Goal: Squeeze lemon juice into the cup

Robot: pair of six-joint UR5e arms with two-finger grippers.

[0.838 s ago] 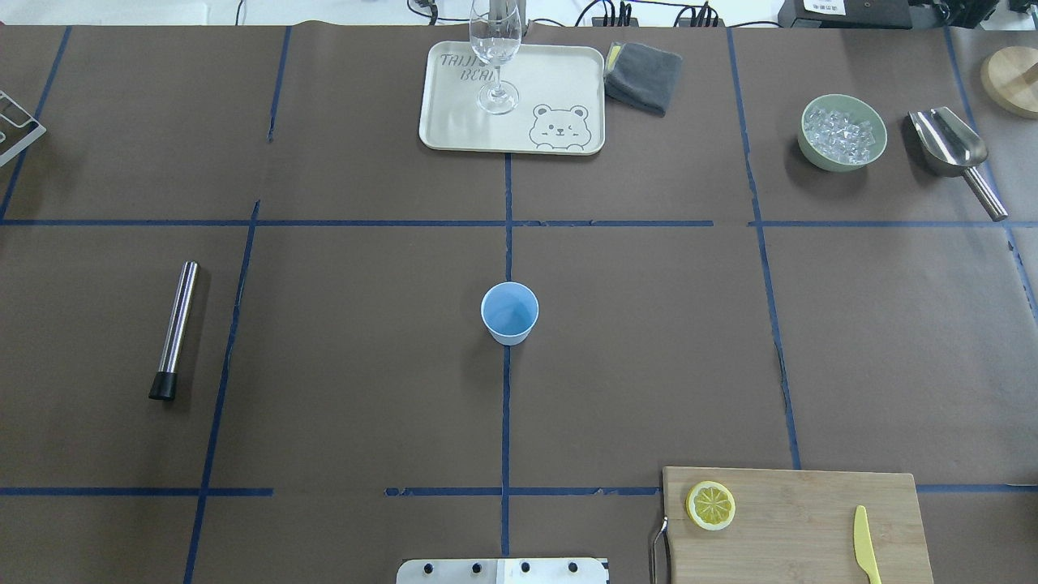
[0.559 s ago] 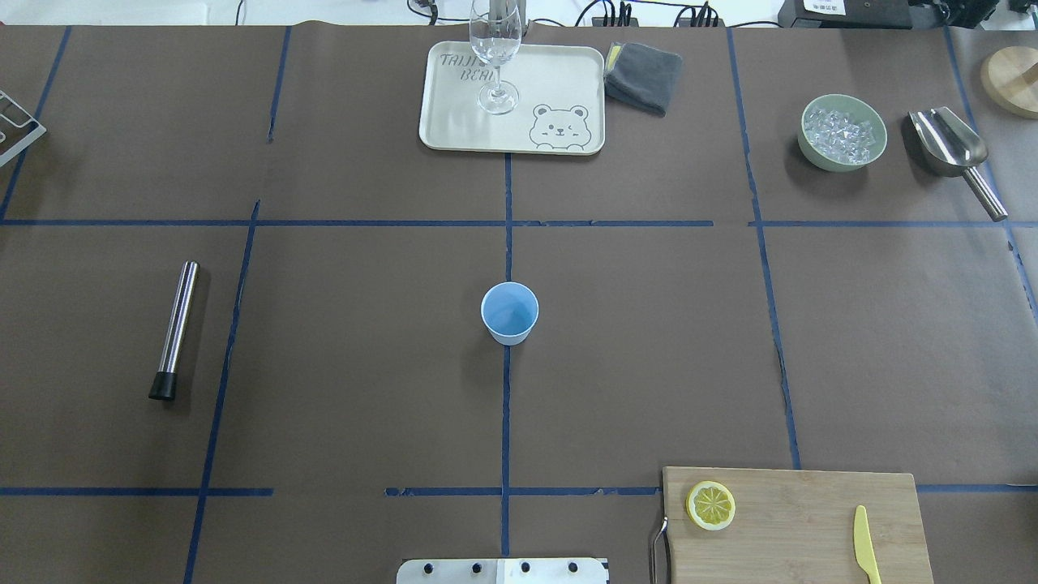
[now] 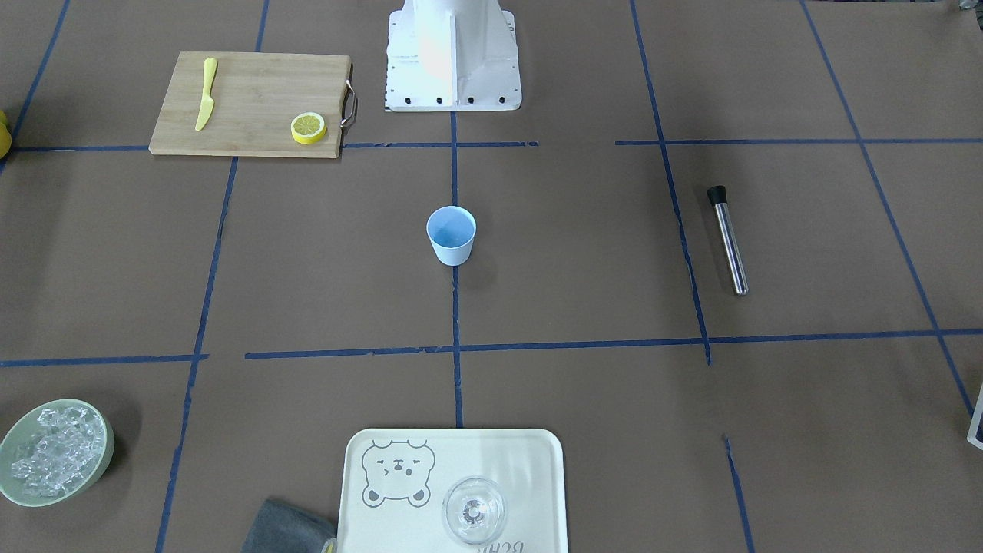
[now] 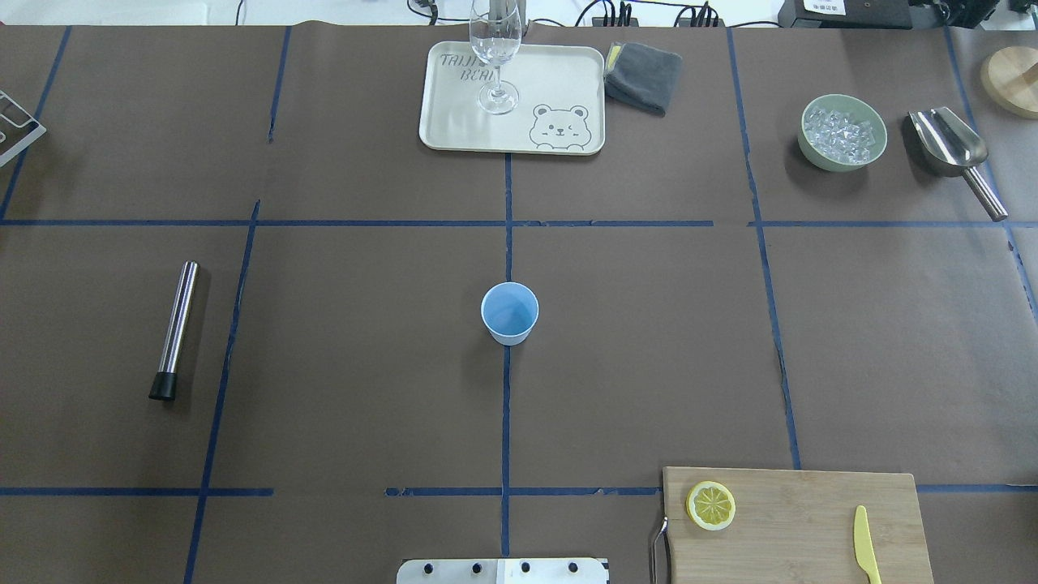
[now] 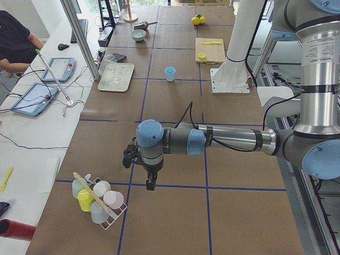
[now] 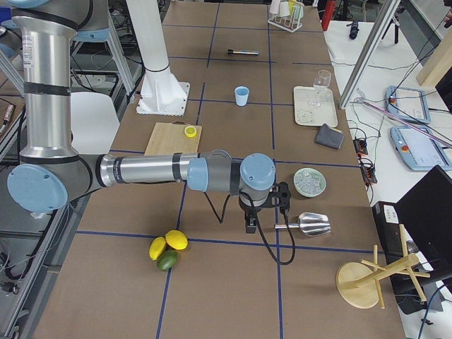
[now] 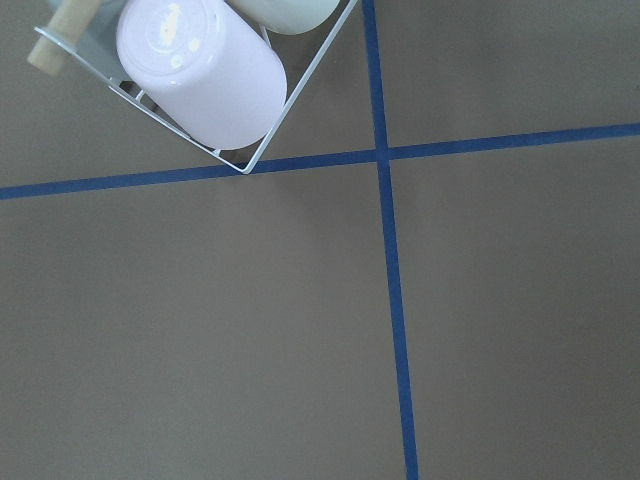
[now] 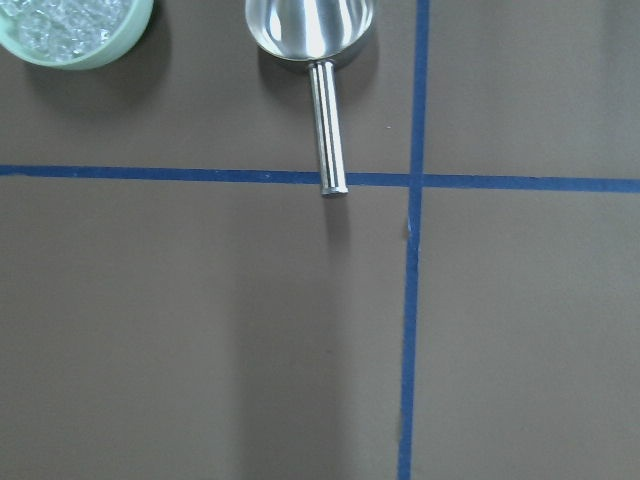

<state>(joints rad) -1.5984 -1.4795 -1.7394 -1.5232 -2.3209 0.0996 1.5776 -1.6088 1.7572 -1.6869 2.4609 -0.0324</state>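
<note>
Pointing down, the left pincer [image 5: 150,184] hangs over the bench [image 4: 365,365] at its end, near a rack [image 5: 98,199] of upturned cups. The right pincer [image 6: 250,226] hangs the same way at the other end, near a steel scoop [image 6: 311,224]. From the side I cannot tell how far either one is parted, but there is nothing in its grip. Both are well apart from the lemon [image 4: 711,505], which lies flat at a corner of the board [image 4: 803,519], apart from the knife [image 4: 865,545]. Farther out the cup [image 4: 509,312] stands upright mid-bench, mouth up. Beyond it a tray [image 4: 559,81] carries a glass [image 4: 495,49].
</note>
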